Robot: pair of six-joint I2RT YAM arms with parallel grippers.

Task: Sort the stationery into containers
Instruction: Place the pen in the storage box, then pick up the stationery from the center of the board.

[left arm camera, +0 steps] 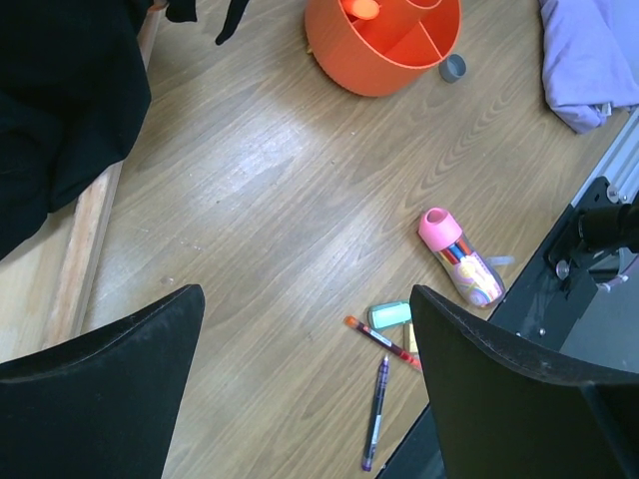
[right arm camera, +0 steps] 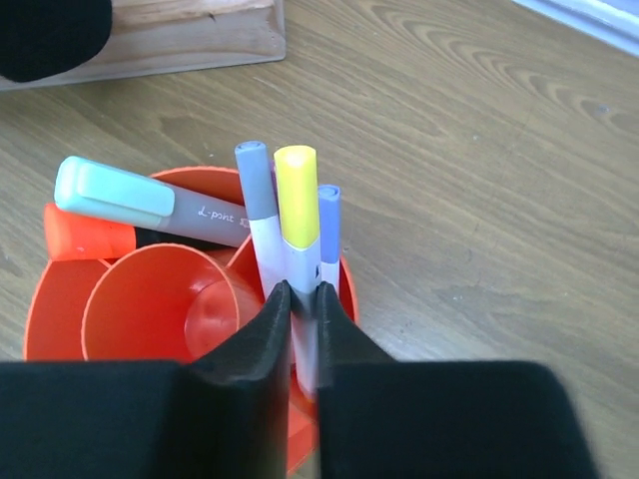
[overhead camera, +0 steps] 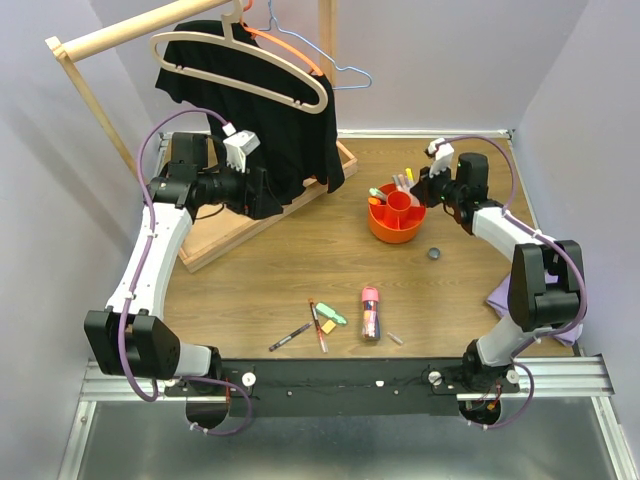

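The orange organiser (overhead camera: pixel 395 232) stands at the right back of the table. My right gripper (right arm camera: pixel 303 291) is over it, shut on a yellow-capped white highlighter (right arm camera: pixel 297 190) that stands upright in an outer compartment. Beside it stand a grey-capped marker (right arm camera: pixel 255 190) and a blue pen (right arm camera: pixel 329 215). A green-capped highlighter (right arm camera: pixel 130 198) and an orange one (right arm camera: pixel 85 239) lean at the left. Near the front edge lie a purple pen (left arm camera: pixel 376 411), a red pen (left arm camera: pixel 379 339), a green highlighter (left arm camera: pixel 389 314) and a pink tube (left arm camera: pixel 459 261). My left gripper (left arm camera: pixel 308 299) hangs open high near the black garment, well behind them.
A small dark cap (overhead camera: pixel 434 253) lies right of the organiser. A purple cloth (overhead camera: pixel 500 297) sits at the right edge. The wooden rack base (overhead camera: pixel 230 235) and a hanging black garment (overhead camera: pixel 270 90) fill the left back, close to my left arm.
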